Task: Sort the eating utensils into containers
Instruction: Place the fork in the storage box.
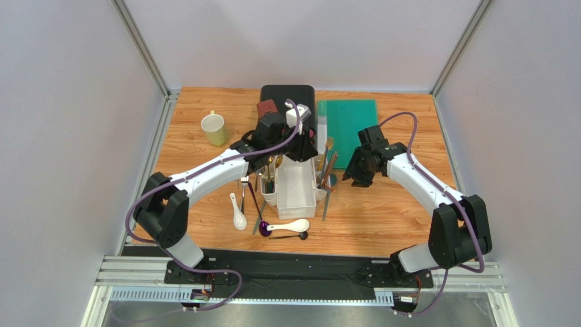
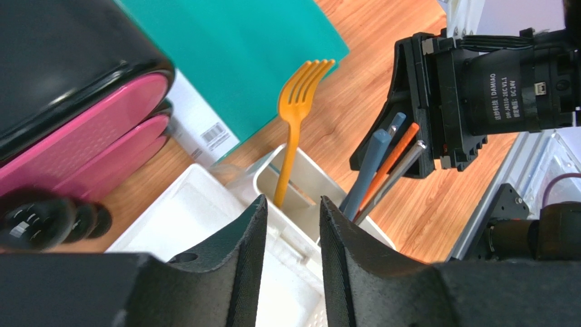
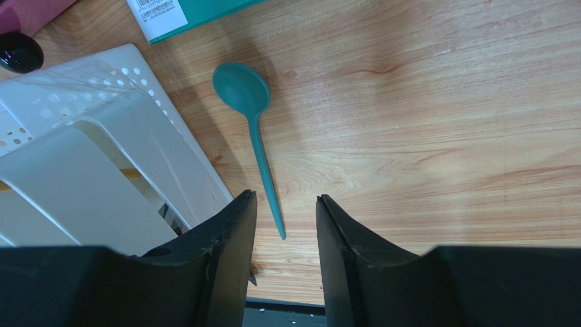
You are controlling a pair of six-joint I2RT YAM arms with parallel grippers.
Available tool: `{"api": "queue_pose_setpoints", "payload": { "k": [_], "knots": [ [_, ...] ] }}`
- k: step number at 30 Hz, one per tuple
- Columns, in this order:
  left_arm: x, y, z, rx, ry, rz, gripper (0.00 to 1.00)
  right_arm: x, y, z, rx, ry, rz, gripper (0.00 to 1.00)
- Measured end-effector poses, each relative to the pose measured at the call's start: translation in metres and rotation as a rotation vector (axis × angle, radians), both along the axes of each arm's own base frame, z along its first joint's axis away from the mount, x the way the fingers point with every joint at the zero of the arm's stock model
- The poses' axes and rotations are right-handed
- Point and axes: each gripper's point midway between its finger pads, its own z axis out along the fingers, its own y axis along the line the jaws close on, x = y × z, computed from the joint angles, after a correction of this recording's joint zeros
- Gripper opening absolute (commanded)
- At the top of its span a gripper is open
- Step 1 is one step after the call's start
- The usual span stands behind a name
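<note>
Teal spoon (image 3: 256, 129) under parted right fingers (image 3: 228, 255)

White soup spoons (image 1: 237, 212) (purple spoon (image 1: 263, 227) between them) lie near the caddy (image 1: 297, 194).

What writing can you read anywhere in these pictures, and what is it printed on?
"DAMIAO": on the right arm's motor housing, left wrist view.
"DM-J4310-2EC V1.1": same housing, beside it.
"DC 24V": same housing, rest of that line unreadable.
Barcode sticker on the teal board: digits too small to read.
</note>
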Motion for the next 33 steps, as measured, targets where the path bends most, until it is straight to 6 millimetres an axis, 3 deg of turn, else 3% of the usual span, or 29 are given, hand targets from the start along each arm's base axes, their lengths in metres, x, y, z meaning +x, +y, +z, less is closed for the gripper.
{"api": "queue_pose_setpoints", "payload": {
  "k": [4, 7, 8, 10, 12, 15, 17, 19, 27, 29, 33],
  "knots": [
    [-0.002, 0.018, 0.018, 0.045, 0.007, 0.053, 0.43, 0.001, -0.002, -0.001, -0.012, -0.004, -0.007, 0.43],
    [0.006, 0.036, 0.051, 0.059, -0.009, 0.121, 0.47, 0.002, -0.004, -0.001, -0.021, -0.006, -0.017, 0.47],
    [0.009, 0.048, 0.065, 0.060, -0.023, 0.160, 0.48, 0.002, -0.005, -0.001, -0.023, -0.007, -0.021, 0.53],
    [0.012, 0.078, 0.088, 0.057, -0.049, 0.250, 0.50, 0.003, -0.005, -0.001, -0.025, -0.008, -0.029, 0.56],
    [0.010, 0.121, 0.109, 0.056, -0.061, 0.364, 0.50, 0.003, -0.006, -0.001, -0.026, -0.008, -0.035, 0.57],
    [0.001, 0.182, 0.123, 0.049, -0.067, 0.538, 0.55, 0.003, -0.006, -0.001, -0.026, -0.008, -0.042, 0.57],
    [-0.008, 0.218, 0.108, 0.073, -0.029, 0.641, 0.55, 0.003, -0.006, -0.003, -0.026, -0.008, -0.047, 0.57],
    [-0.018, 0.236, 0.077, 0.132, 0.050, 0.688, 0.55, 0.001, -0.007, -0.007, -0.027, 0.001, -0.052, 0.57],
    [-0.055, 0.240, -0.089, 0.442, 0.521, 0.624, 0.55, -0.007, -0.009, -0.017, -0.032, 0.026, -0.062, 0.56],
    [-0.062, 0.241, -0.108, 0.483, 0.585, 0.617, 0.54, -0.008, -0.010, -0.017, -0.031, 0.023, -0.062, 0.56],
    [-0.064, 0.241, -0.127, 0.520, 0.642, 0.610, 0.54, -0.010, -0.010, -0.015, -0.027, 0.012, -0.064, 0.56]
  ]
}}
